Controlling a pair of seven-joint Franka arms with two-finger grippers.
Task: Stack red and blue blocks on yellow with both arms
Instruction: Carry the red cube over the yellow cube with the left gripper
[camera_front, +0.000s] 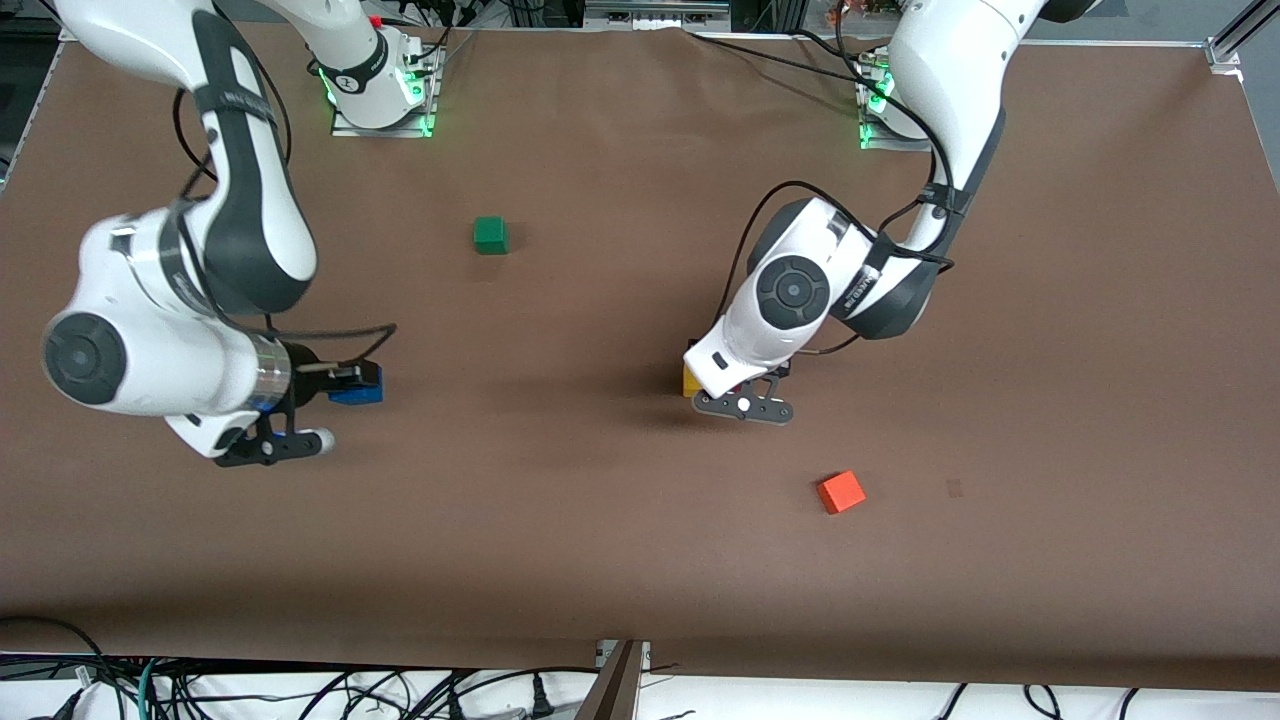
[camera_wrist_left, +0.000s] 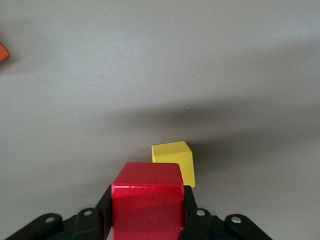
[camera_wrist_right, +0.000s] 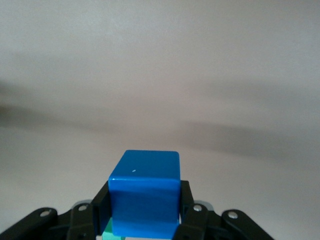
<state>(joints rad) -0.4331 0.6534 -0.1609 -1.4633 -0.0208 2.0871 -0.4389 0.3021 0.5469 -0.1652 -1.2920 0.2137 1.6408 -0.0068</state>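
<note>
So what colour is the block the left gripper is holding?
Deep red block; the left wrist view shows it best.

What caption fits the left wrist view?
Left gripper holds the red block above the table, beside the yellow cube.

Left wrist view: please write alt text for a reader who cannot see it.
The left gripper holds a red block between its black fingers, above a brown table. A yellow block sits on the table just past the red one, and a corner of an orange block shows at the picture's edge.
</note>
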